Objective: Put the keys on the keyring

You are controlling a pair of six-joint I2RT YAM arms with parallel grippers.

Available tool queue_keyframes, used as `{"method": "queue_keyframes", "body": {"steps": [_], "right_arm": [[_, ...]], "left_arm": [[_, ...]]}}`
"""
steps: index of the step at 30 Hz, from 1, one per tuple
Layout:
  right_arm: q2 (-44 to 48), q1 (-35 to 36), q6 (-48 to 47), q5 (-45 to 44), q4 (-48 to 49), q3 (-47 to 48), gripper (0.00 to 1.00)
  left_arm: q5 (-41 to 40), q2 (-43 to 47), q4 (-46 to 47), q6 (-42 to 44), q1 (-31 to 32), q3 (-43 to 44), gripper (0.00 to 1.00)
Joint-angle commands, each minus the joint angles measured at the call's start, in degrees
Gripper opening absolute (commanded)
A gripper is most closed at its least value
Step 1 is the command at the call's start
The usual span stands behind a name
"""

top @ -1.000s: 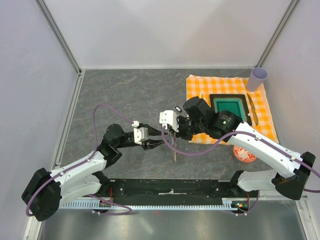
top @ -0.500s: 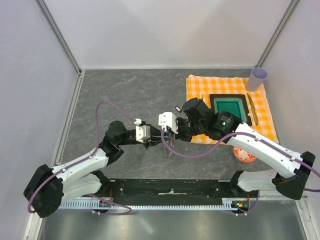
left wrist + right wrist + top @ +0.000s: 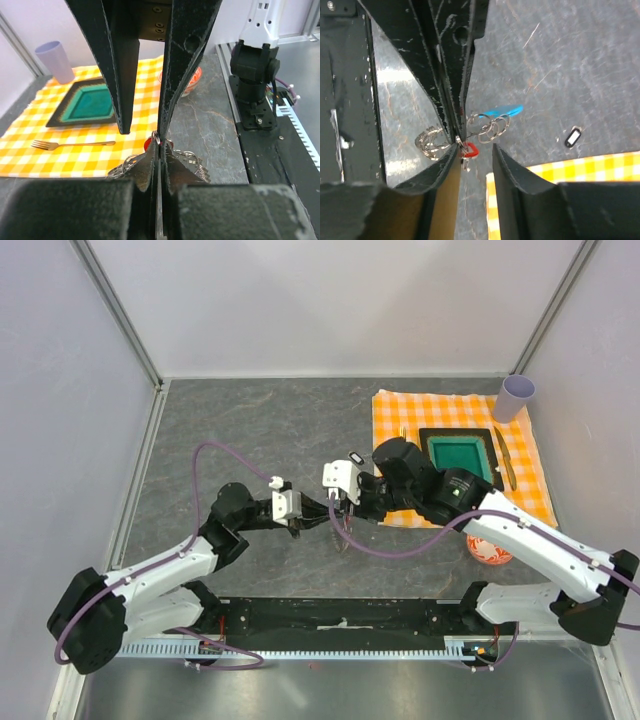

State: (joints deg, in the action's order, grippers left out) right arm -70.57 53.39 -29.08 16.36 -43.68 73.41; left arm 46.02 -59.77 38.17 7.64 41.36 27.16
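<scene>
1. Silver rings and fine chain of the keyring (image 3: 431, 142) hung in mid-air above the grey stone-look tabletop (image 3: 560, 60), between the two arms.
2. The left gripper (image 3: 158, 155) had its jaws pressed together on the keyring's wire. The key (image 3: 470, 149), with its red head, sat right at that pinch.
3. The right gripper (image 3: 476, 147) had its jaws spread either side of the key, gripping nothing. One of its fingers lay against, or just beside, the left gripper's closed tips.
4. Risk: the whole bundle likely depended on one thin pinch, so a small slip could drop keyring and key onto the tabletop.
5. Risk: whether the key was truly threaded onto a ring could not be told. If it only rested there, it could fall free by itself.
6. Risk: loose rings lay close to the right gripper's fingers, so a retreat could snag them and tug the keyring from the left jaws.
7. Risk: a sideways move while the fingers sat so close could knock the pinch loose.
</scene>
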Motion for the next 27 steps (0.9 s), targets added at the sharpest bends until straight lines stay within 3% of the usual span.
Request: {"method": "queue_keyframes", "body": {"steps": [1, 3, 10, 17, 27], "right_arm": [[6.92, 0.58, 6.91, -3.24, 11.66, -2.56, 0.42], [10.42, 0.58, 8.94, -5.98, 14.49, -5.54, 0.43], [19.40, 0.49, 15.36, -11.97, 26.70, -16.53, 0.41], [20.29, 0.49, 17.83, -9.42, 29.97, -21.64, 0.41], [17.39, 0.49, 18.09, -10.38, 35.24, -23.84, 0.37]], "left_arm": [[-8.39, 1.94, 14.88, -5.50, 0.30, -4.20, 0.02], [-10.94, 1.41, 23.50, -7.11, 0.38, -5.70, 0.02], [-13.85, -4.56, 40.30, -15.54, 0.30, -7.82, 0.02], [-14.20, -8.96, 45.76, -18.10, 0.30, -6.94, 0.02], [-14.03, -8.61, 46.11, -18.36, 0.38, -6.50, 0.02]]}}
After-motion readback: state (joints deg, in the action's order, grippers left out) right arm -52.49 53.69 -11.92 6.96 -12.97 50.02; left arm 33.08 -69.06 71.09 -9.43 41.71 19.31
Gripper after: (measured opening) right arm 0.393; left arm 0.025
